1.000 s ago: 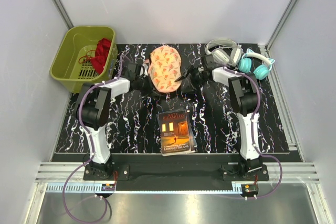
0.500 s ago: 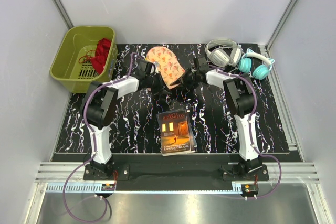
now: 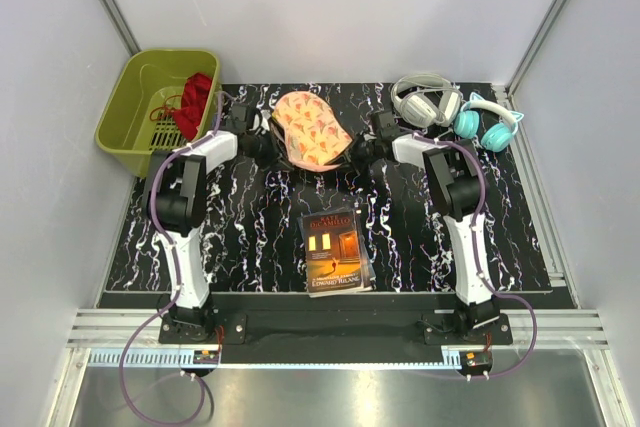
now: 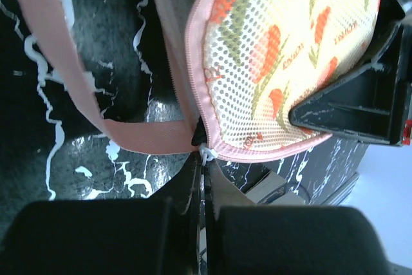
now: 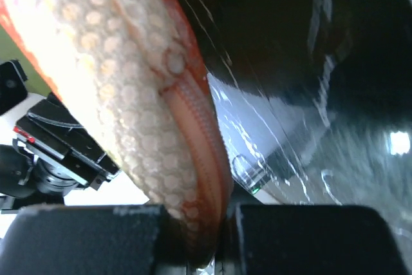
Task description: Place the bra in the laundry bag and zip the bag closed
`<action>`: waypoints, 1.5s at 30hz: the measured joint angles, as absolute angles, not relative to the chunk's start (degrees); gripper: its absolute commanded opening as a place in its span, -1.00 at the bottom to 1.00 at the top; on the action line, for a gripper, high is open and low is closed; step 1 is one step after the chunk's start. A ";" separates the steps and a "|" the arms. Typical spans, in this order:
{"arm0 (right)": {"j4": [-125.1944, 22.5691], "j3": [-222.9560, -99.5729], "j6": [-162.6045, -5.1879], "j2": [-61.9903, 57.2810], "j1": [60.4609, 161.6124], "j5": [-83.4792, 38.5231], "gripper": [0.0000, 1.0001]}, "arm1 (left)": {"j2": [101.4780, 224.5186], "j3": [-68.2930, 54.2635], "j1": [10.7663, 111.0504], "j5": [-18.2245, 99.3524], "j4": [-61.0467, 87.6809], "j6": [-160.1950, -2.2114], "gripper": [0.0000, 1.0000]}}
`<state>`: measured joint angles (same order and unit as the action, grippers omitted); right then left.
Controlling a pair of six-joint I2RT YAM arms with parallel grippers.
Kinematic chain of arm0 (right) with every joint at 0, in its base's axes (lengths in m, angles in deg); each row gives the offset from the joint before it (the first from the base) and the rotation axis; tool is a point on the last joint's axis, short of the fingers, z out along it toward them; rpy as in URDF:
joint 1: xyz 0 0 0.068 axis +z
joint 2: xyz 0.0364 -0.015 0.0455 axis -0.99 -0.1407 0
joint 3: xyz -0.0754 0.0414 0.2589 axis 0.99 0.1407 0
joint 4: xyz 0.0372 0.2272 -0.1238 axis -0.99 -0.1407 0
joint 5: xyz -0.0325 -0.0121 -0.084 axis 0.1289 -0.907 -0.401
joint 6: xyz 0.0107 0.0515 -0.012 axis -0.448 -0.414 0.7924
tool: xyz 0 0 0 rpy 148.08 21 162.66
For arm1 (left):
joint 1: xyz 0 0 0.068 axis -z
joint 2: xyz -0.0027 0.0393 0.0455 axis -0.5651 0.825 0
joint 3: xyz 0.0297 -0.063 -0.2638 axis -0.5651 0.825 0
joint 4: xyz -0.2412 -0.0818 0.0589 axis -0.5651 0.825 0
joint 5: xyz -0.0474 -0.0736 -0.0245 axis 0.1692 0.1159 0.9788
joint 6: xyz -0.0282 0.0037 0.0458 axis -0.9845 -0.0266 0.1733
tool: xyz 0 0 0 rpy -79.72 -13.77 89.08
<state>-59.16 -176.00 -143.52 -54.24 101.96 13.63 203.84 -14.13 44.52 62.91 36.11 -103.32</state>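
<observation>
Near the bench's (image 3: pixel 400 237) far edge, the bag (image 3: pixel 312 129) is held at both ends. The left pincer (image 4: pixel 201 159) nips its zip end, and the right pincer (image 5: pixel 205 223) clamps its rim. The bra is unseen. The right should anchor while the left pulls steadily.

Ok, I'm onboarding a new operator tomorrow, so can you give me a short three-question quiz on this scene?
1. True or false: the red cloth is in the green basket.
2. The right gripper pinches: A the green basket, B the laundry bag, C the red cloth.
3. Fill in: the book lies ___ the left arm and the right arm.
Key: 1 true; 2 B; 3 between.
</observation>
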 measured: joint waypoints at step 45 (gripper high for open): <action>-67.19 -182.18 -139.47 -56.43 96.91 11.66 -0.58 | 204.45 -16.71 39.69 58.96 39.96 -102.97 -1.00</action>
<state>-67.19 -182.18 -139.47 -56.43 96.91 11.66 204.45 -16.71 39.69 58.96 39.96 -102.97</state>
